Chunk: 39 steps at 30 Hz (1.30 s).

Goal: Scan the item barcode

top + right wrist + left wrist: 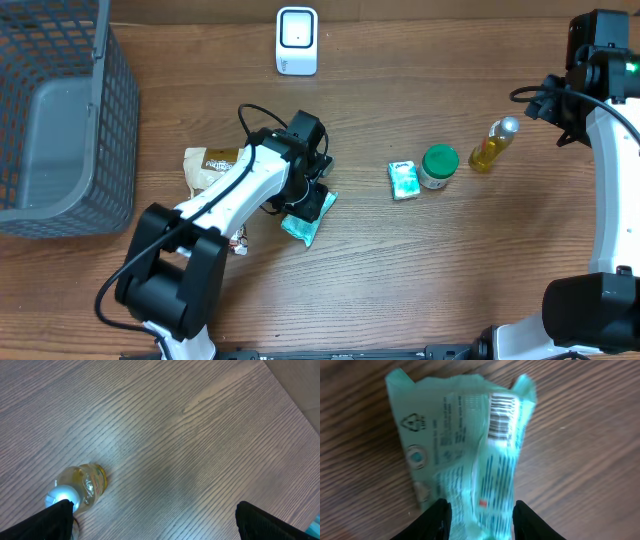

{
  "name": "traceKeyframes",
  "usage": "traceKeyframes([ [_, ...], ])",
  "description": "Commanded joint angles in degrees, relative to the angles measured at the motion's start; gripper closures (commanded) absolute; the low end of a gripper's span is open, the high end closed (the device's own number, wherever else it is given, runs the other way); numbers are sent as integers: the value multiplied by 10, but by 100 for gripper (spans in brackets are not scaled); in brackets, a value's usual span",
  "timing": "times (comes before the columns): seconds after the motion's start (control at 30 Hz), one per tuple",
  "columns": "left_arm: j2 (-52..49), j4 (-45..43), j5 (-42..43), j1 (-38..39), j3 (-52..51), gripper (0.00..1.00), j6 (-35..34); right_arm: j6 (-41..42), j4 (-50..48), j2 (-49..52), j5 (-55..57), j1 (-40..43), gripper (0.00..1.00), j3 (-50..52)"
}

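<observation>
A crumpled teal plastic packet (303,229) lies on the wooden table, just below the middle. In the left wrist view the packet (465,450) fills the frame, with a black barcode (501,416) facing up near its far right corner. My left gripper (312,200) (481,520) reaches down over it, its black fingers pressed against both sides of the packet's narrowed near end. A white scanner (297,40) stands at the back centre. My right gripper (562,103) (155,520) hangs wide open at the far right with nothing between its fingers.
A yellow bottle (492,145) (82,485) stands beside the right gripper. A green-lidded jar (438,165) and a small teal box (404,180) sit right of centre. A white and brown bag (215,165) lies under the left arm. A grey mesh basket (110,120) fills the left.
</observation>
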<state>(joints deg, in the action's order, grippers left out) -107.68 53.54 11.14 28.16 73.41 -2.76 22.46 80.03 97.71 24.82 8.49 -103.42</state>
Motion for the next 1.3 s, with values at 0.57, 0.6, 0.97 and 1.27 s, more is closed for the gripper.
traceKeyframes([
  [0.57,-88,8,-32,19,-4,44,5,5,-2,0,1,0,0,-4],
  [0.6,-88,9,-32,20,-1,44,-3,5,-2,0,1,0,0,-4],
  [0.97,-77,128,-45,20,167,38,-39,5,-2,0,1,0,0,-4],
  [1.27,-83,132,-74,20,144,43,-45,5,-2,0,1,0,0,-4],
])
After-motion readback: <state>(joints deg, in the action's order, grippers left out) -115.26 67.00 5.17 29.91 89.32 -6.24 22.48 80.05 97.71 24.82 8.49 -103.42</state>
